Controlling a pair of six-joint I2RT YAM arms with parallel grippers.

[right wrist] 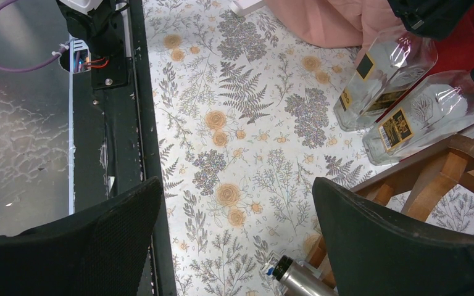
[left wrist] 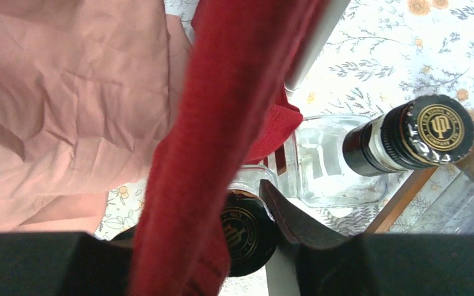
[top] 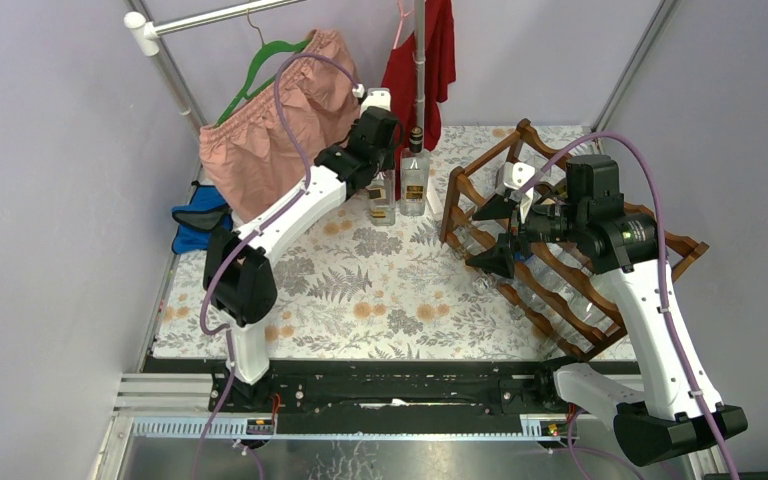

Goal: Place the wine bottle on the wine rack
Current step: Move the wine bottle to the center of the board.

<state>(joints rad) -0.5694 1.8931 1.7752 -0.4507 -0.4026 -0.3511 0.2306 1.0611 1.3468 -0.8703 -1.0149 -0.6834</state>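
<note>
Top view: your left gripper [top: 382,178] sits over the wine bottle [top: 382,207], which stands upright left of the wine rack [top: 530,130]. Left wrist: one finger [left wrist: 284,216] touches its cap and the red garment [left wrist: 234,123] hides the other, so you cannot tell if it grips yet. Check the grip before lifting. Right wrist: the right gripper [right wrist: 236,185] gapes wide and empty.

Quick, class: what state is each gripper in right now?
Left gripper: at the wine bottle cap, but the red garment covers one side; cannot be told.
Right gripper: open, holding nothing.

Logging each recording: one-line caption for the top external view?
Left tool at the neck of a clear bottle; right tool open by the wine rack.
</note>
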